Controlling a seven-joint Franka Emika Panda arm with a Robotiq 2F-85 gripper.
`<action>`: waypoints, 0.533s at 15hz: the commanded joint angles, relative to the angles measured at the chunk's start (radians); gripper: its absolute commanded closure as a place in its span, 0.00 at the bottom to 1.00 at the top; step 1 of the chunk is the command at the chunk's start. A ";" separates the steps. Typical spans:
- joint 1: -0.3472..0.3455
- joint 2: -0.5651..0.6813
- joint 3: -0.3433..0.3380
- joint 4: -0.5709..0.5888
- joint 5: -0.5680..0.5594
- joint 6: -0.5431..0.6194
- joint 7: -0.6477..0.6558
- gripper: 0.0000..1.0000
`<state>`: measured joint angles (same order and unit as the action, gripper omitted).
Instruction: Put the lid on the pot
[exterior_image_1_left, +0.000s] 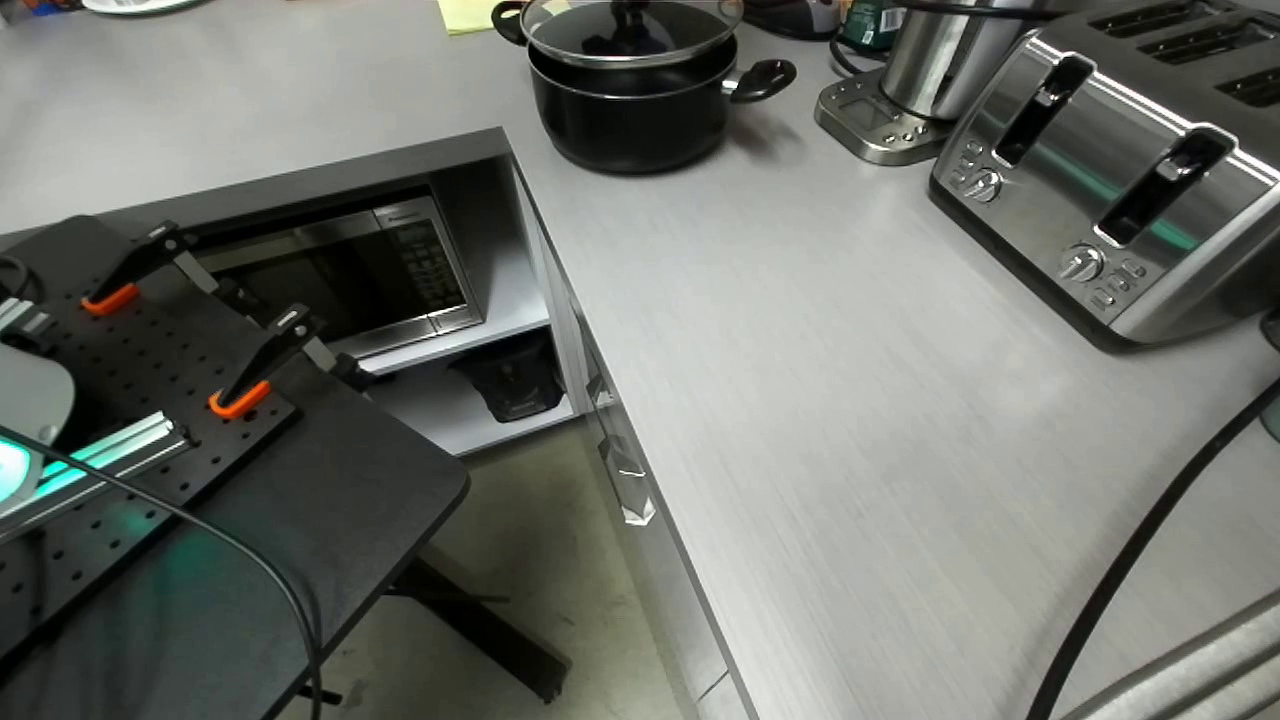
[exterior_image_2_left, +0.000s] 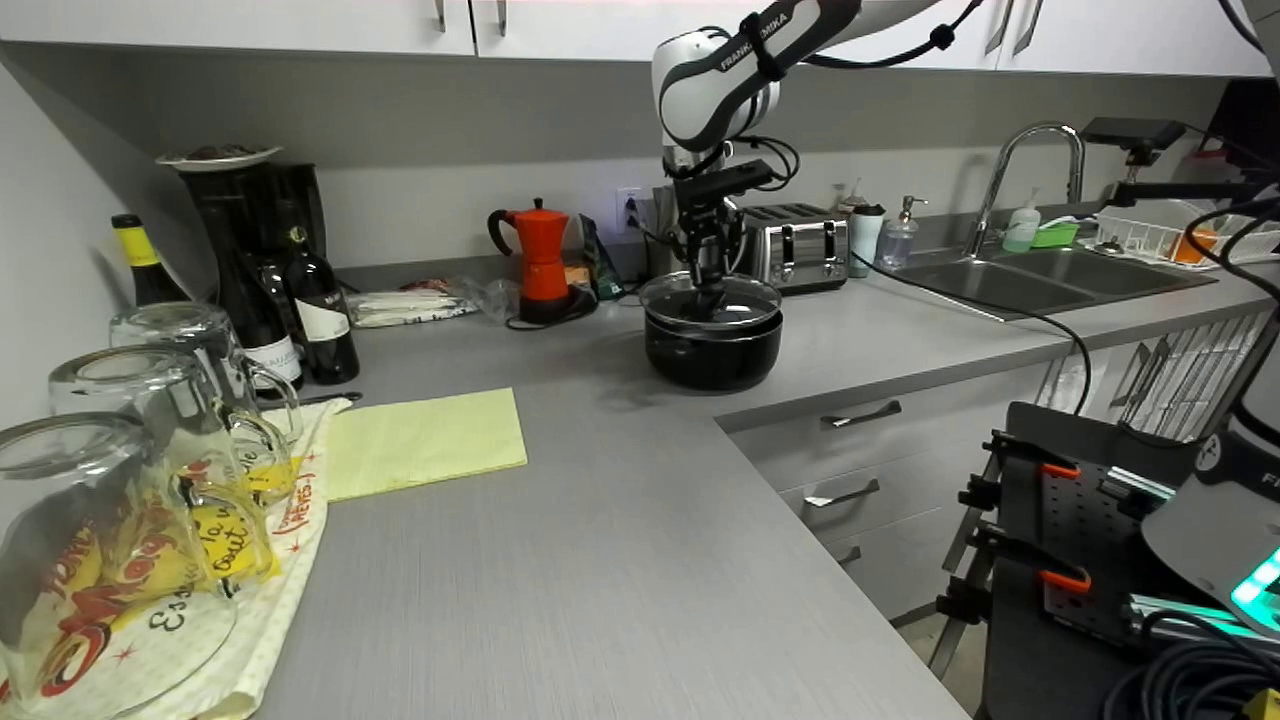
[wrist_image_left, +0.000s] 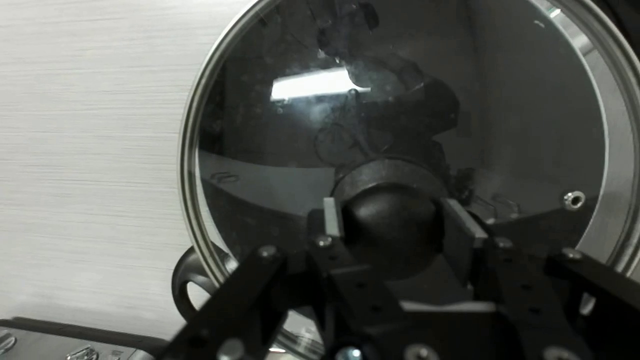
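claw (wrist_image_left: 397, 220): one, which i run from a distance; its two pads (wrist_image_left: 333, 217) press from either side on the black knob (wrist_image_left: 392, 235), so it is clamped on the lid (wrist_image_left: 415, 115).
lid: one, clear glass with a thin metal rim, hanging under the claw just above the pot (exterior_image_1_left: 632, 135); both exterior views show a gap along its near edge, but i cannot tell whether the far edge touches.
pot: one, black, upright on the counter (exterior_image_1_left: 820, 330) below the claw; its inside is mostly covered from me by the lid.
handles (exterior_image_1_left: 765, 80): two, on opposite sides of the pot, below the claw; in the wrist view i make out one, partly under the lid's rim.
arm (exterior_image_2_left: 730, 80): one, above the claw, cut off at the top.
toaster (exterior_image_2_left: 800, 250): one, steel, near the claw; only a strip enters the wrist view.
steel vessel (exterior_image_1_left: 930, 65): one, near the claw, cut off above.
red coffee maker (exterior_image_2_left: 543, 255): one, set back from the claw.
mugs (exterior_image_2_left: 160, 430): three, glass, well apart from the claw; the foremost is cut off.
bottles (exterior_image_2_left: 320, 310): i count three, well apart from the claw, two partly behind mugs.
clamps (exterior_image_1_left: 268, 358): two, orange-tipped, well apart from the claw.
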<state>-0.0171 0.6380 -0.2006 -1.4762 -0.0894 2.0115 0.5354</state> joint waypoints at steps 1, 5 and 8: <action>0.013 0.009 -0.011 0.029 -0.024 0.000 0.024 0.75; 0.008 0.020 -0.011 0.031 -0.018 0.000 0.021 0.75; 0.005 0.030 -0.013 0.031 -0.015 0.001 0.020 0.75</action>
<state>-0.0164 0.6566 -0.2044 -1.4761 -0.0903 2.0162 0.5355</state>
